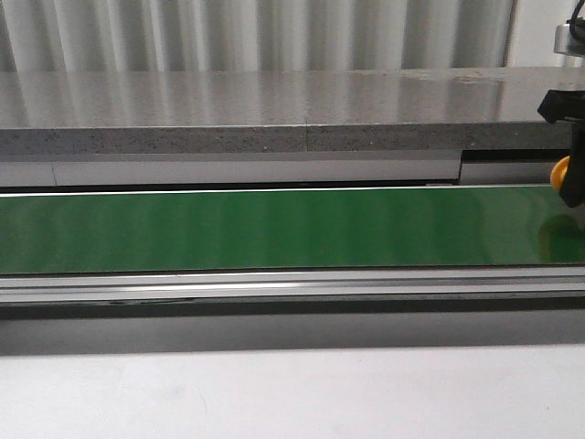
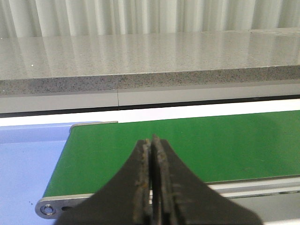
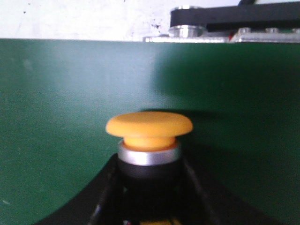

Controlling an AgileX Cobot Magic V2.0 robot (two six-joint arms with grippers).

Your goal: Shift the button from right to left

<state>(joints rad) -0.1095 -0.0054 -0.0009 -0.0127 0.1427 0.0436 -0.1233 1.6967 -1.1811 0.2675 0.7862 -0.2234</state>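
The button has a round yellow-orange head, a silver ring and a dark collar below it. My right gripper is shut on its body and holds it over the green belt. In the front view only an orange edge of the button shows at the far right, beside the black right gripper, above the belt. My left gripper is shut and empty, its tips over the belt's left end. The button's blue body is hidden.
A grey speckled counter runs behind the belt. A silver rail borders the belt's near side. A blue surface lies past the belt's left end, next to a roller end. A black and metal bracket sits beyond the belt.
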